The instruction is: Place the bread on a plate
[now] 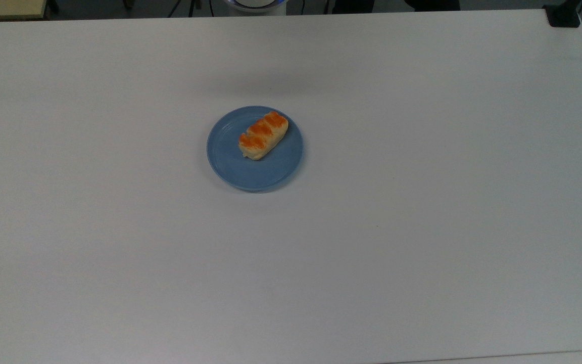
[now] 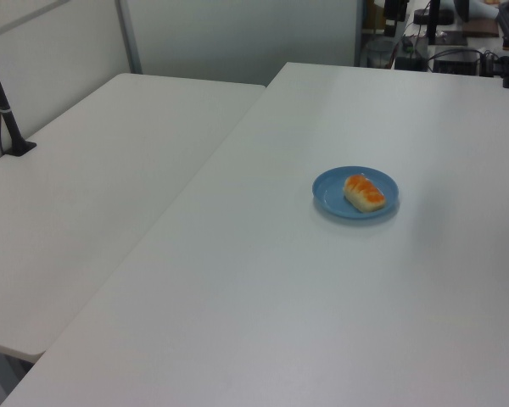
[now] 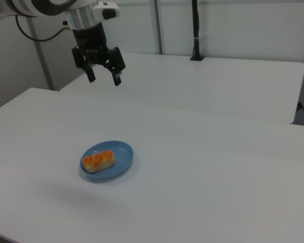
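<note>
The orange-glazed braided bread [image 1: 263,135] is lying on the round light-blue plate [image 1: 235,167], far below the released, empty hand [image 3: 102,76]; nothing seems left.

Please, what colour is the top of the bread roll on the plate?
The bread roll's top is orange-brown, its sides pale cream; the top view shows it best.

Orange-brown glaze on the bread [image 1: 263,134], pale cream down its sides. Plain light-blue plate [image 1: 235,167], white worktop [image 1: 422,202], black gripper [image 3: 104,77].

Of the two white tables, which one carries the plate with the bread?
The nearer table in the right view, bearing the light-blue plate and bread. The farther table, behind the open pincer, holds a black post.
</note>
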`<state>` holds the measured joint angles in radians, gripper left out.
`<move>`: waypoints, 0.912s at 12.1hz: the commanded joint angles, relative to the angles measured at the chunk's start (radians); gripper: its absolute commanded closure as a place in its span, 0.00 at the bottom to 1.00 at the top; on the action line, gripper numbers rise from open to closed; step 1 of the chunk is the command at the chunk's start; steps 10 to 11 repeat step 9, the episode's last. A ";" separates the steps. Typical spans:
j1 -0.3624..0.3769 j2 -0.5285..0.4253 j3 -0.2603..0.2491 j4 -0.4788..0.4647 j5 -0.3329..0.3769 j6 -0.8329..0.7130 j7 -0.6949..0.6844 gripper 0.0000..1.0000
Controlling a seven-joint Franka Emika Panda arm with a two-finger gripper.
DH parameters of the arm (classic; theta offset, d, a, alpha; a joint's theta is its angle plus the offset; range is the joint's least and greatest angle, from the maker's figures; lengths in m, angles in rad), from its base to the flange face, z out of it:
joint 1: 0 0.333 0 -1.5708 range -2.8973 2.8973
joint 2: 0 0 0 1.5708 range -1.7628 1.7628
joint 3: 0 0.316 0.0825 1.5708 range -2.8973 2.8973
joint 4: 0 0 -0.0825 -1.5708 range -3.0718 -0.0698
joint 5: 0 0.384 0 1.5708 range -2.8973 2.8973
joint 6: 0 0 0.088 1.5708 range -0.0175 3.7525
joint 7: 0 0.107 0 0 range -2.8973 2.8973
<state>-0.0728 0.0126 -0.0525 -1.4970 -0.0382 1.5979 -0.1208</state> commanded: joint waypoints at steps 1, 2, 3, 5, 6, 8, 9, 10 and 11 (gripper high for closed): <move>0.011 -0.029 -0.007 -0.022 -0.005 -0.004 0.099 0.00; 0.011 -0.028 -0.006 -0.022 -0.009 -0.004 0.092 0.00; 0.007 -0.028 -0.007 -0.022 -0.009 -0.004 0.061 0.00; 0.005 -0.028 -0.006 -0.025 -0.008 -0.004 0.011 0.00; 0.005 -0.025 -0.006 -0.026 -0.009 -0.001 0.009 0.00; 0.005 -0.026 -0.007 -0.026 -0.009 -0.004 -0.040 0.00; 0.005 -0.026 -0.007 -0.026 -0.005 -0.004 -0.037 0.00; 0.005 -0.026 -0.007 -0.026 -0.005 -0.004 -0.037 0.00; 0.005 -0.026 -0.007 -0.026 -0.005 -0.004 -0.037 0.00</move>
